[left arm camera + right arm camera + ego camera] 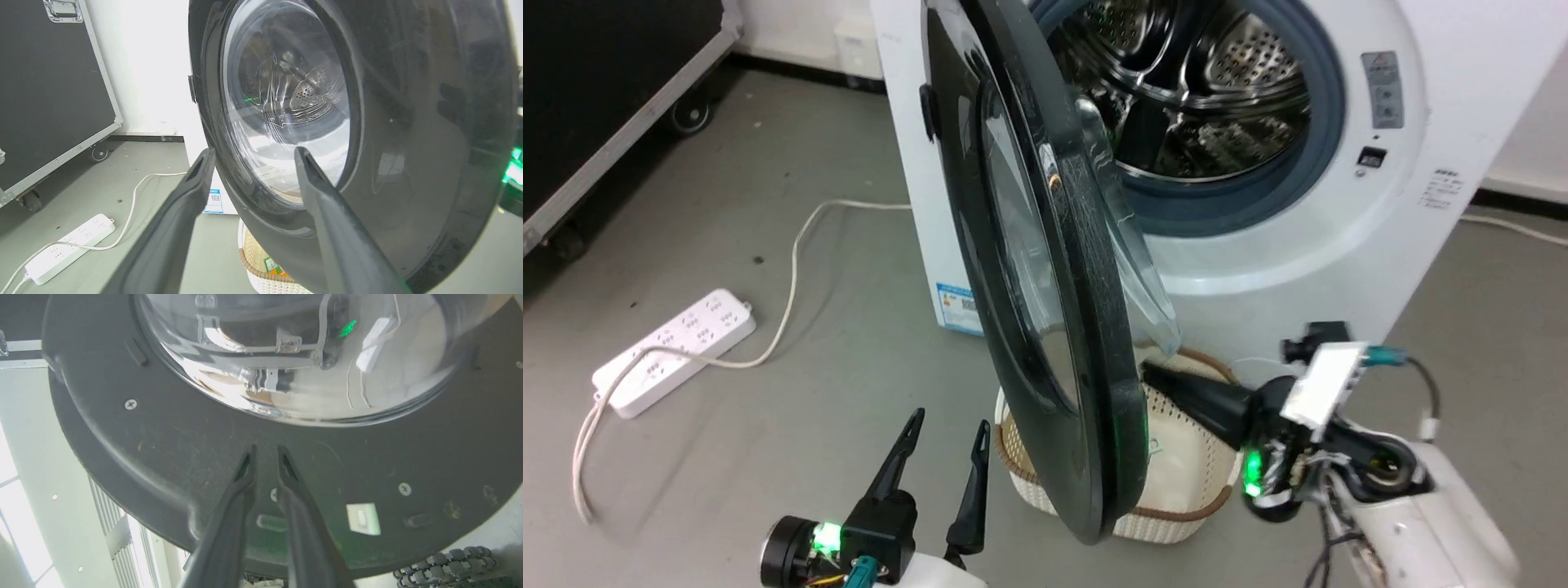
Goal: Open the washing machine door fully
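The white washing machine [1339, 245] stands with its steel drum [1201, 90] and blue-grey gasket [1327, 106] exposed. Its glossy black door [1086, 269] is swung out, edge-on in the head view, with the glass bowl [1143, 278] on the drum side. My right gripper [1150, 372] is shut, and its tips rest against the door's inner black rim [163, 449] just below the glass bowl [294, 355]. At the lower left my left gripper [949, 425] is open and holds nothing, short of the door's outer face [408, 122]. From the left wrist view, the left gripper [254, 151] points at the window.
A cream perforated basket [1176, 482] sits on the floor under the door's lower edge. A white power strip [674, 347] and its cable lie on the grey floor to the left. A black wheeled flight case [605, 98] stands at the far left.
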{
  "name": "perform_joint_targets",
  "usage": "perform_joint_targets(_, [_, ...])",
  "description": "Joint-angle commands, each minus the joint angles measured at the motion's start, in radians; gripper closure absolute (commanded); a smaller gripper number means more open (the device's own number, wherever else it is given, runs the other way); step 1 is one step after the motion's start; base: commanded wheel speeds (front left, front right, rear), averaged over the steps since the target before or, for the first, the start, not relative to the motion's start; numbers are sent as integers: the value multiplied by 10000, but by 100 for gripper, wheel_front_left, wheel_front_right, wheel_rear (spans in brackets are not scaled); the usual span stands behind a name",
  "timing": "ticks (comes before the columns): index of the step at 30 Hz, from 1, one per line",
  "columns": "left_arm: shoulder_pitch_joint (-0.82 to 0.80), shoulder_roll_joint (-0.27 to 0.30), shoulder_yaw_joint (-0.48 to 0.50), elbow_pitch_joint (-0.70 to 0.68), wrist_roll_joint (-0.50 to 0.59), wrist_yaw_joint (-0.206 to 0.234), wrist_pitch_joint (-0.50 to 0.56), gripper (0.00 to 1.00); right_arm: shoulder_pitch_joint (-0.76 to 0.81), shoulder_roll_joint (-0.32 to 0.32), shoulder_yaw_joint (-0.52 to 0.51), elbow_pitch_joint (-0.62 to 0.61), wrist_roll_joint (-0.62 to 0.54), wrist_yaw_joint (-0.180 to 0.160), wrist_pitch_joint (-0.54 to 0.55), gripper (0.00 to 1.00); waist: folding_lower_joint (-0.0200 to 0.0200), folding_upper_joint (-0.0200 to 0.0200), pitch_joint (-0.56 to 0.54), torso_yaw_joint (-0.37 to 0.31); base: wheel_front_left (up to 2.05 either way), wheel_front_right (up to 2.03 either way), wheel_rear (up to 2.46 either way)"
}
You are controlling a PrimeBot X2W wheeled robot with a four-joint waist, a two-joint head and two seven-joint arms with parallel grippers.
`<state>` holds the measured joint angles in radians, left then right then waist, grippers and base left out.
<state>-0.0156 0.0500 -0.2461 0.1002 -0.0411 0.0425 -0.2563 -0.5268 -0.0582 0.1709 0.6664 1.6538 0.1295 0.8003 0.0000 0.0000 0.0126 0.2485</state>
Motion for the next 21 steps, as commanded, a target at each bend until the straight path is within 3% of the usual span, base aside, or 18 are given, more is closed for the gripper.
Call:
perform_joint_targets(1, [131, 34, 21, 41, -42, -65, -55, 0, 317, -157, -113, -228, -31, 12, -190, 0, 0, 0, -165, -70, 0, 0, 0])
perform_joint_targets(6, [119, 44, 189, 49, -156, -206, -55, 0, 926, -1060, -507, -2128, -1346, 12, -2145, 0, 0, 0, -324, -367, 0, 0, 0])
perform_joint_targets(12, [64, 57, 593, 123, -428, -430, -55, 0, 2009, -2396, 128, -4769, -5367, 12, -6299, 0, 0, 0, -390, -980, 0, 0, 0])
perform_joint_targets(17, [73, 48, 894, 162, -667, -648, -55, 0, 2887, -3212, 292, -4950, -8889, 12, -9693, 0, 0, 0, -547, -1431, 0, 0, 0])
perform_joint_targets(21, [126, 45, 1050, 177, -650, -768, -55, 0, 3807, -3040, -360, -5015, -11162, 12, -10494, 0, 0, 0, -631, -1685, 0, 0, 0])
